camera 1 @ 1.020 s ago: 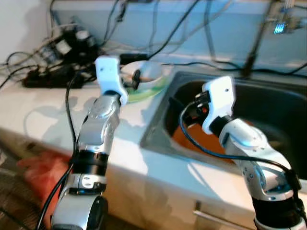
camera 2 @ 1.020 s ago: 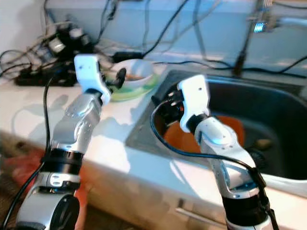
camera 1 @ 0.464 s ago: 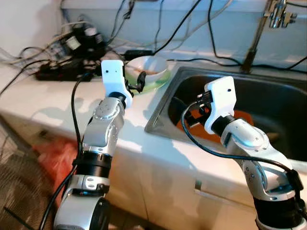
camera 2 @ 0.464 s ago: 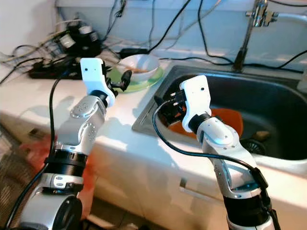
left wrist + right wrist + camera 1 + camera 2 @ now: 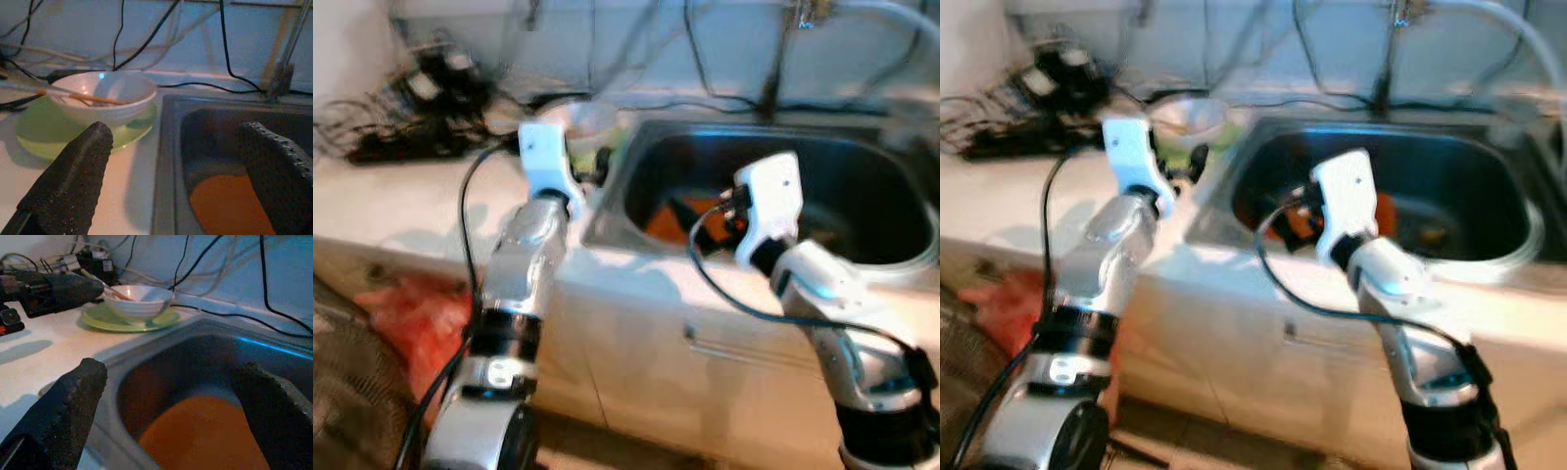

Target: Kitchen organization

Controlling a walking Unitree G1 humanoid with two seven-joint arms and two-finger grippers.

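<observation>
Bowl (image 5: 103, 95): white, on a green plate (image 5: 44, 132) on the table (image 5: 44, 357), far left of the sink (image 5: 168, 147); chopsticks lie across it.
Orange item (image 5: 205, 431): lying in the sink basin.
Change: the head camera has pulled back since a moment ago; cabinet front now visible, nothing grasped.
Left end effector (image 5: 176, 171): wide open, empty, near the bowl.
Right end effector (image 5: 171, 416): wide open, empty, over the sink's near edge.
Wrist views: sharp on the chopsticks; head views blurred.
</observation>
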